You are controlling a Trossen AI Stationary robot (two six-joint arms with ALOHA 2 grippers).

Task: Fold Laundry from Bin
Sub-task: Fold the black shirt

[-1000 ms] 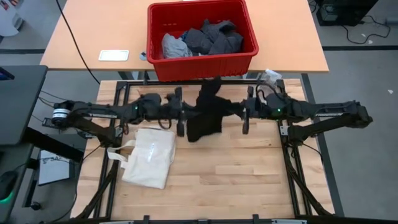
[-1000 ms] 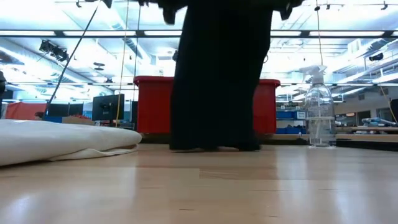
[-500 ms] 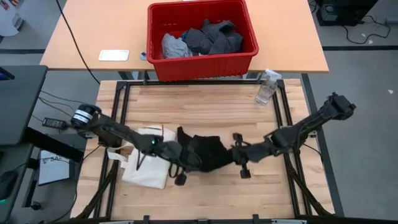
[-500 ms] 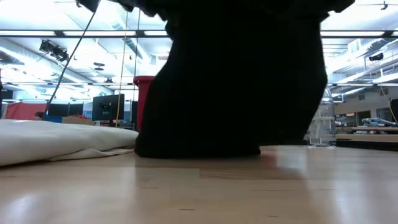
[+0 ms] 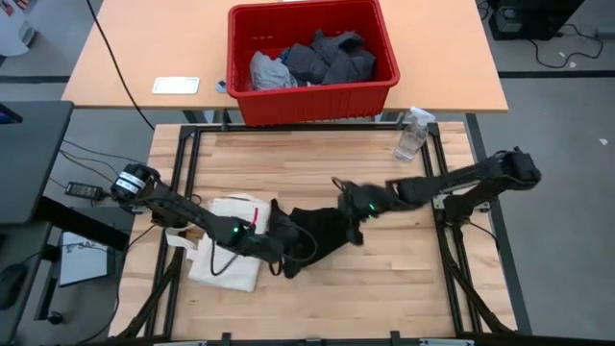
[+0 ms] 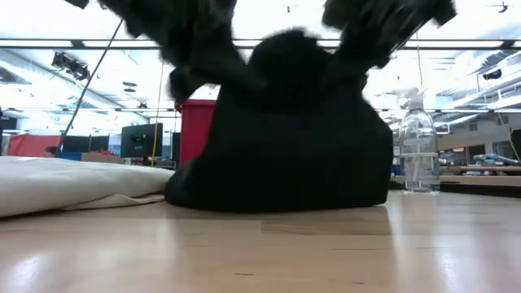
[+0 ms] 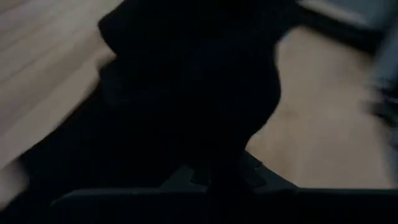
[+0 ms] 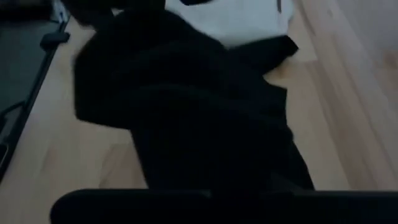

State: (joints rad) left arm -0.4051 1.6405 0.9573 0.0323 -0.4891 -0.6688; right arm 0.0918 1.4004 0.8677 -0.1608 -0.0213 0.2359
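A black garment (image 5: 315,234) from the laundry lies heaped on the wooden table (image 5: 384,288), its bulk (image 6: 285,155) resting on the boards. My left gripper (image 5: 290,259) is shut on its near left part. My right gripper (image 5: 349,225) is shut on its right part. More laundry (image 5: 312,60), dark grey and light grey, fills the red bin (image 5: 309,101) on the far table. My left gripper is shut on a bunched part of the garment (image 7: 211,168), slanting down from the table's left. The dark cloth hides the exact place. From there the cloth (image 6: 207,61) runs down to the heap on the table. My right gripper is shut on the garment's right part (image 8: 205,168), slanting down from the table's right. The cloth covers the fingertips, so layers cannot be told. That part (image 6: 358,57) is raised above the heap, which rests on the table.
A cream tote bag (image 5: 231,240) lies flat just left of the garment, under my left arm. A clear spray bottle (image 5: 411,135) stands at the far right of the wooden table. A white flat object (image 5: 175,85) lies left of the bin.
Both grippers have come down and toward the table's near edge from in front of the bin, staying shut on the black garment. The garment hung between them in a long drop. Its lower part has since settled and spread into a heap on the table.
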